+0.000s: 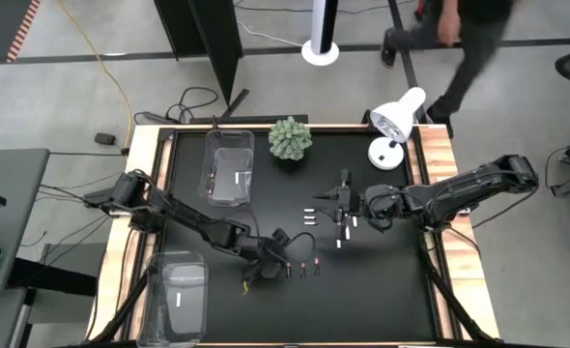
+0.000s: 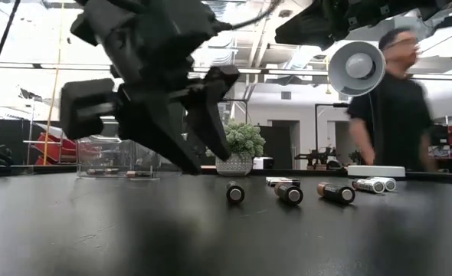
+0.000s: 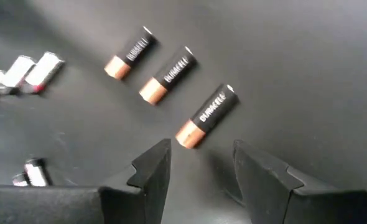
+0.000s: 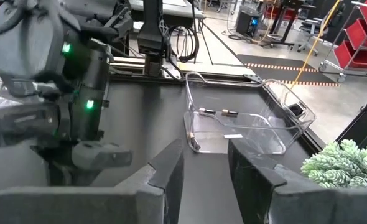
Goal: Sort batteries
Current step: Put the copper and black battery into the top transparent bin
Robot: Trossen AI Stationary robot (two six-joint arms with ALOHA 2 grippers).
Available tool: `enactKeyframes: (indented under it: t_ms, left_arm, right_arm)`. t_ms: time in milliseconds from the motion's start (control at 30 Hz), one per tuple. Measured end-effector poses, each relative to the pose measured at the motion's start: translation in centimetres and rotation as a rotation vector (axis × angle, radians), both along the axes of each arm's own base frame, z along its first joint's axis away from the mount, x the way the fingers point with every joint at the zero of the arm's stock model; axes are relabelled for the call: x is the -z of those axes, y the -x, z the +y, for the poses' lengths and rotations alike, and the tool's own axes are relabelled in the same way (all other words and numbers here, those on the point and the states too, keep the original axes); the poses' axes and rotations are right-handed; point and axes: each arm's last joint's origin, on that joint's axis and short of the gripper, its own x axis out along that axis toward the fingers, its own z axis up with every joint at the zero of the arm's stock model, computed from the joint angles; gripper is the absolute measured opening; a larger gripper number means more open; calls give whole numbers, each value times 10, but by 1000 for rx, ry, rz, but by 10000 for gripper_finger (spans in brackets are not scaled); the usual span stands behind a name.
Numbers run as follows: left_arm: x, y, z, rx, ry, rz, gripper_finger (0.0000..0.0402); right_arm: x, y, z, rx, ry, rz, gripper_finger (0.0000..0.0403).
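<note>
High view: we see the left gripper [image 1: 287, 259] low over the black table [image 1: 382, 290], near its front middle, beside a short row of three dark batteries [image 1: 303, 268] with copper ends. Left wrist view shows its fingers [image 3: 151, 169] apart and empty, with the nearest dark battery [image 3: 206, 116] lying flat on the table just beyond the tips, not touched. The other two lie parallel next to it, and white batteries [image 3: 33, 71] sit farther off.

The right gripper [image 1: 343, 200] hovers at the table's middle right, over a scatter of white batteries [image 1: 310, 217]. In the right wrist view we see its fingers [image 4: 168, 168] parted with nothing between them.

A clear bin [image 1: 229, 169] at the back left holds a few dark batteries. A second clear bin [image 1: 177, 298] at the front left is empty.

A small plant [image 1: 290, 138] and a white lamp [image 1: 394, 124] stand at the back edge. A person [image 1: 459, 39] in dark clothes is beyond the table.
</note>
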Motion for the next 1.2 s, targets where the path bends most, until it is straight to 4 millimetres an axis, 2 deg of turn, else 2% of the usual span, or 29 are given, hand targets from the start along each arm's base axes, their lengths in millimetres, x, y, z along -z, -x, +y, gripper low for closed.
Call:
enactKeyframes:
  t_ms: [300,533,733,867,1200]
  left_arm:
    - [4,-31,-5,108,-121,95,158]
    - [7,-34,-5,200,-123,108,147]
    - [25,-37,-5,223,-116,149,137]
    - [28,-38,-5,217,-105,145,127]
    - [29,-39,-3,168,-14,173,37]
  right_arm:
    - [0,0,0,0,2,4,144]
    - [-1,4,-1,-2,10,19,144]
    - [-7,10,1,-11,7,1,144]
    - [-10,13,4,-9,21,-7,144]
    - [-21,28,8,56,44,-35,143]
